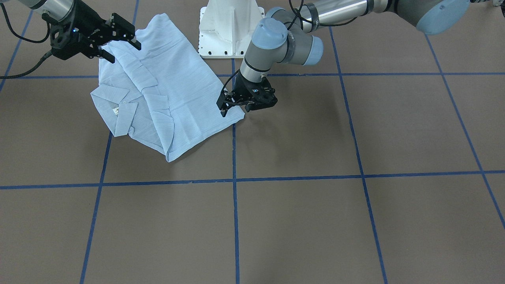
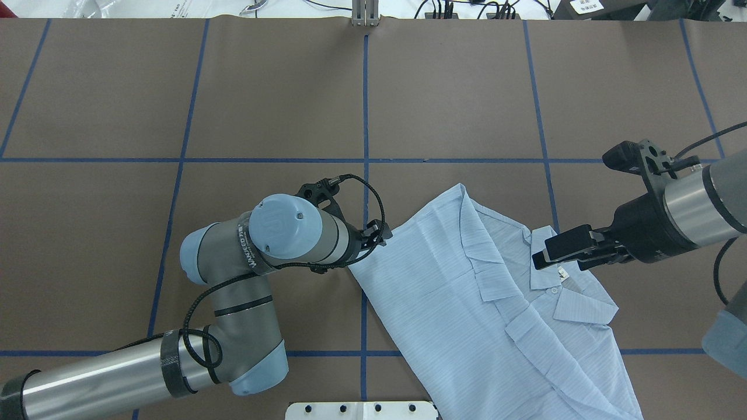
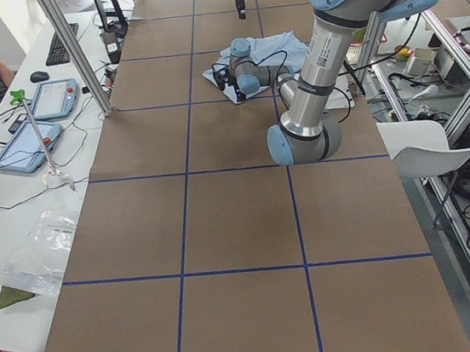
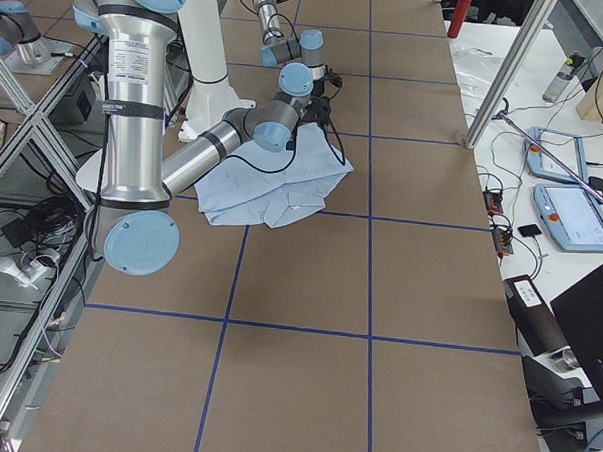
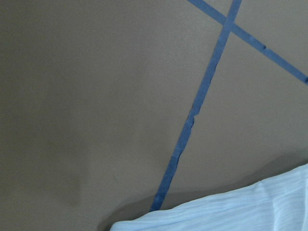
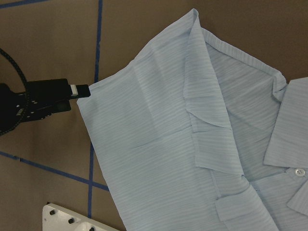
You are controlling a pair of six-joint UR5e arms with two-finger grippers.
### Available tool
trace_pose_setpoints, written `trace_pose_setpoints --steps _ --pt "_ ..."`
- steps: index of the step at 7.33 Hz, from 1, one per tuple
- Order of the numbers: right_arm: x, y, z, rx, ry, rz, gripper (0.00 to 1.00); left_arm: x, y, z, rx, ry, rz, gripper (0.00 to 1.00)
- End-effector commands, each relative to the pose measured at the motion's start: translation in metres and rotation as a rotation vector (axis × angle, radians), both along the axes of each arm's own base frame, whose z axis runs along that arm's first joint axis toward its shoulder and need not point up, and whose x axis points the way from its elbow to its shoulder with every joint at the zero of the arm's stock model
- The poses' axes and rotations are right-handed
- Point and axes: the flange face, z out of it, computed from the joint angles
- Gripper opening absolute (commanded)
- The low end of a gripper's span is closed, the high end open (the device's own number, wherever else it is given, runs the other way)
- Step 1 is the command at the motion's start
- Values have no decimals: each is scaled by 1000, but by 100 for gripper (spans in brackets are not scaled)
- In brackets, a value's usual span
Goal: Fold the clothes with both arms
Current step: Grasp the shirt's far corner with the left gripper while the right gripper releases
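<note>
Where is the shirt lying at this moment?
In the overhead view the shirt lies right of centre, near the pedestal base, with the left gripper at its left corner and the right gripper by its collar.

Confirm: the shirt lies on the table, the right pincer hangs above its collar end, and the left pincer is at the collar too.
One error: the left pincer is not at the collar but at a plain corner of the shirt on the opposite side, as the exterior front-facing view shows. The shirt does lie on the table, right pincer above its collar end.
</note>
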Motion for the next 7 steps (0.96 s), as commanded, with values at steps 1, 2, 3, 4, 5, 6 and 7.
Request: trace_pose_setpoints --steps 1,2,3,4,5,6,7 --pt "-1 -1 1 -2 3 1 100 5 1 2 0 -8 -2 94" --pt "-2 -1 2 -3 4 1 100 6 2 4 -2 -11 -1 91" --pt "-2 -1 2 -3 4 1 100 6 3 8 -2 -15 2 91" --pt "-2 -2 3 -3 6 3 100 8 6 9 -4 -16 6 91" --pt "-3 -3 3 -3 6 3 100 8 6 7 -3 -12 7 90" --pt "-4 -4 3 -3 6 3 100 9 7 7 -2 -12 7 86" --pt "-7 -7 1 0 4 3 100 10 9 8 -3 -13 10 78"
